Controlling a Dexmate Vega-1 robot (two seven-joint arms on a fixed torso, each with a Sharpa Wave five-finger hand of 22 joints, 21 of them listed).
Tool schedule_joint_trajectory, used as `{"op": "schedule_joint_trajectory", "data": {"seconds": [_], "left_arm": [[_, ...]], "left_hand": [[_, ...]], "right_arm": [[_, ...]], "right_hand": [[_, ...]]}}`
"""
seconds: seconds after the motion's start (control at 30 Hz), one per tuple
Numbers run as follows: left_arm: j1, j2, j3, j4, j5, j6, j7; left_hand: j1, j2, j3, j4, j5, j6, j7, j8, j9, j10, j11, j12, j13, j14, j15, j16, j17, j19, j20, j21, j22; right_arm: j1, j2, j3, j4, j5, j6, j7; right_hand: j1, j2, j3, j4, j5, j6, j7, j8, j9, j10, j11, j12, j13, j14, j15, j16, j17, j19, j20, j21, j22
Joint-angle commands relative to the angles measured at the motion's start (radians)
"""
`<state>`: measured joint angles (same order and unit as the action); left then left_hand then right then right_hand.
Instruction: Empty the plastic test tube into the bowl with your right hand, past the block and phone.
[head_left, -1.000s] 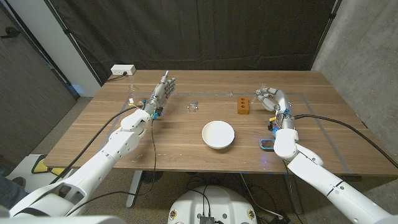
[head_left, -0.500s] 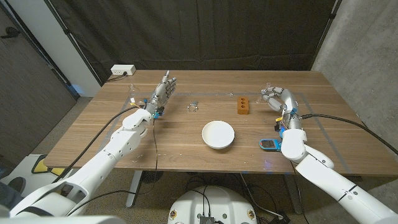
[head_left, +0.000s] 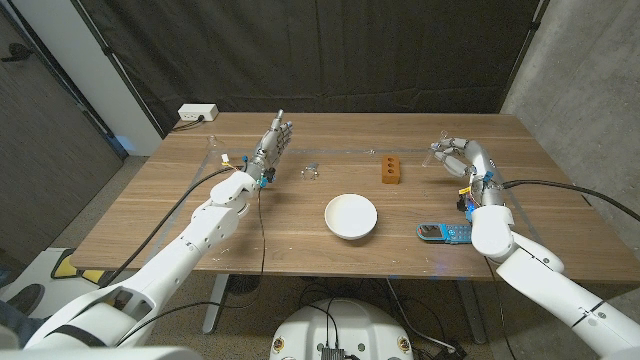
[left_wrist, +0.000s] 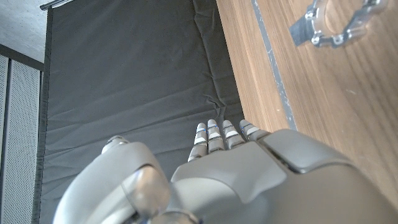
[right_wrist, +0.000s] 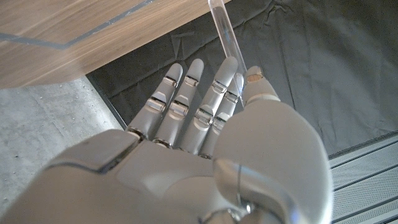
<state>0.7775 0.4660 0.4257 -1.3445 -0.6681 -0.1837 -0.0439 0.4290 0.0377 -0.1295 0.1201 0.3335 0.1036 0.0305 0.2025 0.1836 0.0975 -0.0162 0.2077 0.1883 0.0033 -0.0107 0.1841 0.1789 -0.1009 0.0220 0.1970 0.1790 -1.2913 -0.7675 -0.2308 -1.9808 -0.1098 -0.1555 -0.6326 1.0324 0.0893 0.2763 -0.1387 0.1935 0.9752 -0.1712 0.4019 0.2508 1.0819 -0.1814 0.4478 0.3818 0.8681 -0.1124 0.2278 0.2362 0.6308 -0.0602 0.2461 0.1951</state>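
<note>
Right wrist view: right hand (right_wrist: 186, 155) pinches plastic test tube (right_wrist: 227, 38). Left hand (head_left: 272, 146) spread, idle. Bowl (head_left: 351, 216) awaits; carry past block (head_left: 390, 170), phone (head_left: 443, 232), pour, all left.

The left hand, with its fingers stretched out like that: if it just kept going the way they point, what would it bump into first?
Probably nothing on the table. The left hand points toward the far edge, and the dark curtain lies beyond; depth is hard to judge.
</note>
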Motion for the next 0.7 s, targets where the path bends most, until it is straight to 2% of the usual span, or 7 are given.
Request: {"op": "schedule_joint_trajectory", "data": {"seconds": [0.03, 0.13, 0.3, 0.7], "left_arm": [[-0.018, -0.011, 0.019, -0.007, 0.016, 0.009, -0.001], [0.006, 0.033, 0.006, -0.076, 0.02, 0.046, 0.025], [0.037, 0.075, -0.014, -0.13, 0.013, 0.06, 0.027], [0.082, 0.133, -0.038, -0.177, -0.007, 0.058, -0.007]], "left_hand": [[-0.001, 0.008, -0.008, -0.002, -0.004, 0.008, 0.001, -0.002, 0.005, 0.004, -0.002, -0.003, 0.003, -0.006, -0.001, 0.004, 0.004, -0.006, 0.004, 0.002, 0.005], [-0.001, 0.009, -0.009, -0.002, -0.004, 0.01, 0.001, -0.002, 0.005, 0.004, 0.001, -0.003, 0.003, -0.005, -0.002, 0.004, 0.004, -0.006, 0.004, 0.002, 0.006], [0.0, 0.01, -0.01, -0.002, -0.004, 0.01, 0.002, -0.001, 0.005, 0.006, 0.002, -0.003, 0.003, -0.005, -0.001, 0.004, 0.004, -0.005, 0.002, 0.003, 0.006], [0.003, 0.014, -0.011, -0.003, -0.004, 0.013, 0.003, -0.001, 0.005, 0.008, 0.0, -0.002, 0.003, -0.004, 0.001, 0.004, 0.004, -0.005, 0.0, 0.004, 0.006]], "right_arm": [[-0.081, -0.055, 0.057, -0.1, -0.062, -0.085, 0.009], [-0.106, -0.062, 0.054, -0.15, -0.107, -0.141, 0.002], [-0.131, -0.069, 0.037, -0.207, -0.177, -0.213, -0.001], [-0.149, -0.097, -0.034, -0.304, -0.338, -0.366, 0.03]], "right_hand": [[-0.012, 0.034, 0.015, 0.014, 0.004, 0.033, -0.017, 0.035, 0.012, 0.003, 0.004, 0.008, 0.009, 0.009, -0.101, 0.002, 0.006, -0.003, -0.066, -0.005, 0.003], [-0.014, 0.035, 0.017, 0.014, 0.005, 0.033, -0.016, 0.037, 0.014, 0.002, 0.002, 0.009, 0.013, 0.013, -0.103, 0.004, 0.007, -0.003, -0.065, -0.005, 0.003], [-0.014, 0.032, 0.02, 0.01, 0.007, 0.04, -0.018, 0.039, 0.01, 0.001, -0.001, 0.013, 0.022, 0.02, -0.105, 0.006, 0.009, -0.003, -0.061, -0.005, 0.003], [-0.018, 0.027, 0.025, 0.005, 0.011, 0.046, -0.028, 0.042, 0.001, -0.003, -0.003, 0.018, 0.038, 0.023, -0.104, 0.007, 0.012, -0.003, -0.055, -0.006, 0.003]]}}
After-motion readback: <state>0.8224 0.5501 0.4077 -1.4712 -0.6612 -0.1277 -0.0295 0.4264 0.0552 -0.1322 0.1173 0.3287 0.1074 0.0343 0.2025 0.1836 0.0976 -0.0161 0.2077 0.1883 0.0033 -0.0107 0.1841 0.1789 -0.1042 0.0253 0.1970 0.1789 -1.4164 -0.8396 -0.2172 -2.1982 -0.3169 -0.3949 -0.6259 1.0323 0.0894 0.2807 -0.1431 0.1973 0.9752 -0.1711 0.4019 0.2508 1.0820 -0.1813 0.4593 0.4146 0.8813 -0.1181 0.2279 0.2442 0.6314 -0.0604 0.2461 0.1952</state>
